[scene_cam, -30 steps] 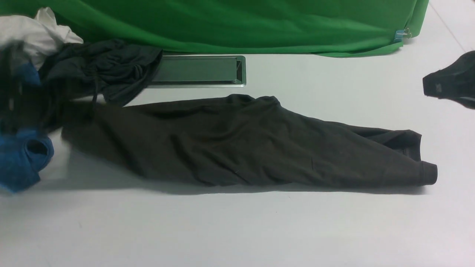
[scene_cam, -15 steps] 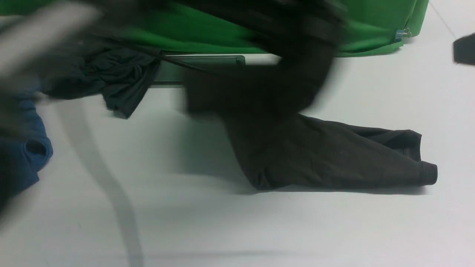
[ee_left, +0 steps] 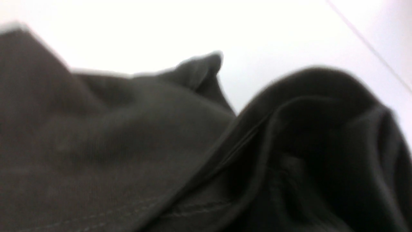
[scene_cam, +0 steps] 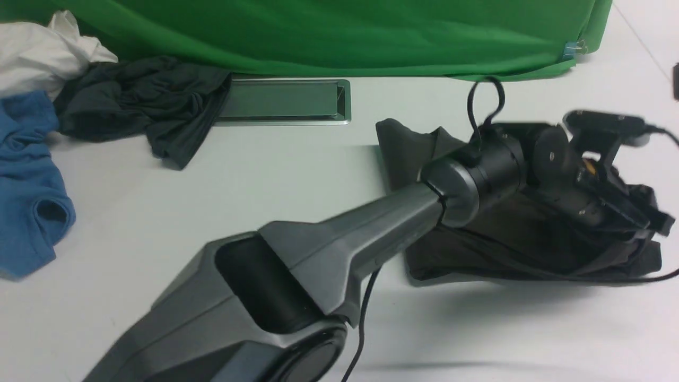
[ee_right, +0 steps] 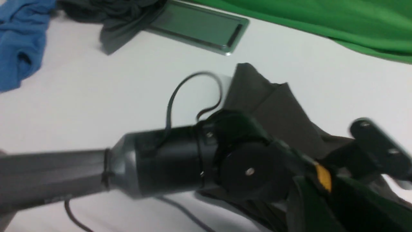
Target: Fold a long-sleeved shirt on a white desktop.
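The long-sleeved shirt (scene_cam: 414, 148) lies doubled over on the right half of the white desktop (scene_cam: 265, 175), a dark olive-brown heap with one corner sticking up at the back. My left arm reaches across from the near left. Its left gripper (scene_cam: 644, 220) rests low on the shirt's right end, the jaws buried in dark cloth. The left wrist view is filled with blurred shirt folds (ee_left: 128, 145). Only a dark sliver of my right gripper (scene_cam: 676, 79) shows at the far right edge. In its wrist view my left gripper is a dark blur above the shirt (ee_right: 276, 106).
A grey cable tray (scene_cam: 281, 101) is set into the desktop at the back. A charcoal garment (scene_cam: 143, 101), a blue shirt (scene_cam: 26, 180) and a white cloth (scene_cam: 37, 53) are piled at the far left. The green backdrop (scene_cam: 345, 37) hangs behind.
The shirt lay stretched across the desk. My left arm swung its left half up and over onto the right half. The right gripper drew back toward the right edge.
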